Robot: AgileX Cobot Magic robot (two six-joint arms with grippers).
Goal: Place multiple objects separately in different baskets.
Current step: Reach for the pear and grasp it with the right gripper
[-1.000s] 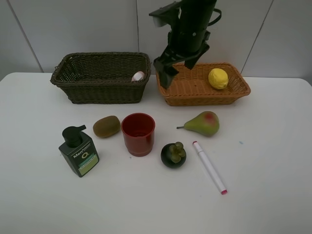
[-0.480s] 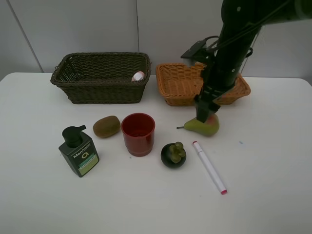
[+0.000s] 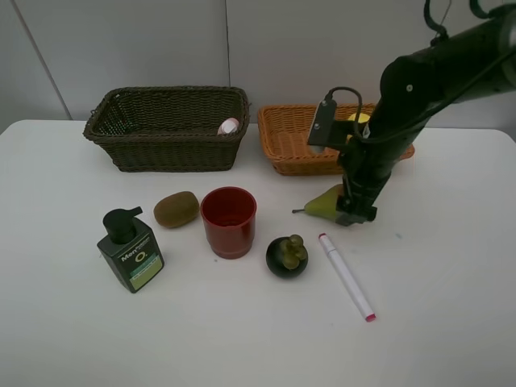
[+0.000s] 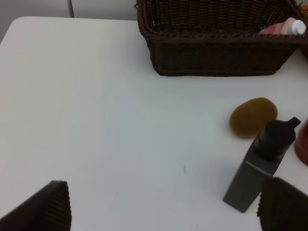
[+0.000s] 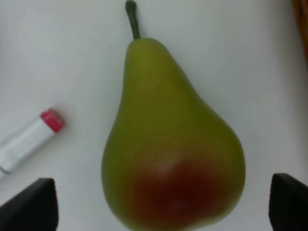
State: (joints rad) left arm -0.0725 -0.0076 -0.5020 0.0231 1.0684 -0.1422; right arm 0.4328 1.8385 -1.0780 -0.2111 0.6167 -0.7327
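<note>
Right tool [image 3: 355, 208] is down at the worktop [image 3: 242, 347], right of centre, directly over the green-red pear [image 3: 324, 205]. In the right wrist view its two fingers stand wide apart on either side of the pear's broad end, with white worktop showing between each finger and the fruit. It is released and grasps nothing. The pear lies on its side, stem pointing left, just in front of the light orange-tan basket [image 3: 290, 165].

Yellow lemon [image 3: 359, 118] sits in that basket, mostly hidden behind the arm. Pink bottle [image 3: 229, 126] lies in the right end of the dark olive-brown basket [image 3: 165, 153], far left.

Left tool [image 4: 163, 207] is seen only in its own wrist view. Its fingers are spread and empty, hovering above bare worktop at the near left.

Loose on the worktop, left to right: dark green pump bottle [image 3: 131, 250], brown kiwi [image 3: 176, 209], red cup [image 3: 229, 222] upright, dark mangosteen [image 3: 287, 255], and white-pink marker [image 3: 347, 276]. The marker's red-capped end lies near the pear.
</note>
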